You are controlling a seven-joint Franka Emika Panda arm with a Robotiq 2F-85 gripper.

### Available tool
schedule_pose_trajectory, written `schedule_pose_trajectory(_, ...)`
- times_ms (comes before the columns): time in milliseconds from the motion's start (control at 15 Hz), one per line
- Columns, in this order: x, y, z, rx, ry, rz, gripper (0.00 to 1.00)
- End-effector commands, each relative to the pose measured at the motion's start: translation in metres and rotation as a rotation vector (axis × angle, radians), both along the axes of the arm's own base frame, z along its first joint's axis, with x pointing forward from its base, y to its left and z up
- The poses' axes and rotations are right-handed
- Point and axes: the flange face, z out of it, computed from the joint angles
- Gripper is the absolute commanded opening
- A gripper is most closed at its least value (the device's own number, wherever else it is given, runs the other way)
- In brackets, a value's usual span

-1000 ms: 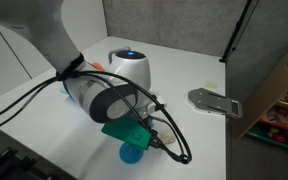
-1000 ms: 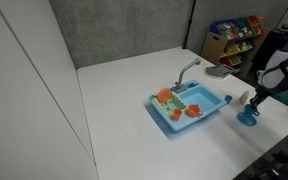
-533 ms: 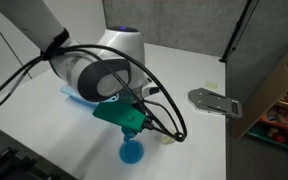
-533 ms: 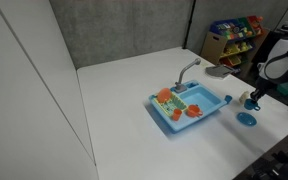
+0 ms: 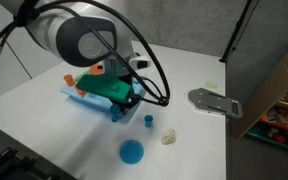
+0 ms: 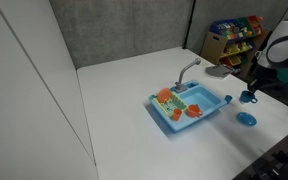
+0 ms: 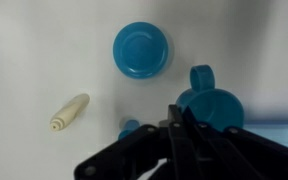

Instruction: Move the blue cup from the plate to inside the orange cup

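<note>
Transport looks to be the step in hand. The arm (image 5: pixel 69 30) is reaching over the white table (image 5: pixel 44 140), and the gripper (image 7: pixel 179 120) is holding the blue cup (image 7: pixel 212 104) in the air, jaws clamped tight on its rim, handle pointing away from the fingers. The toy sink (image 6: pixel 210 100) is sitting near the cup. Orange pieces (image 6: pixel 165 97) are lying inside it, and the orange cup is probably among them, though they are too small to tell apart. The plate (image 7: pixel 141 49) is lying bare on the table, apart from the cup, so the pick-up is already done. A darker little cup (image 7: pixel 130 127) and a cream piece (image 7: pixel 69 111) are lying near the plate, out of the way. Next, the cup is needing to go over the sink, line up above the orange cup's mouth, come down upright and be let go.
</note>
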Motion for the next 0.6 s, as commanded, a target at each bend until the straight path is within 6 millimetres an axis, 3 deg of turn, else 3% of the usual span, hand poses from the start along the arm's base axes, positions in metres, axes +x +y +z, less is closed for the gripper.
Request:
schedule_pose_trajectory(0,0.0,0.014,0.034,0.035,-0.01,-0.029,0.04)
schedule_pose_trajectory(333,0.002,0.026,0.071,0.074,-0.046,-0.051,0.03)
schedule_pose_trajectory(533,0.003,0.027,0.081,0.08,-0.066,-0.056,0.03)
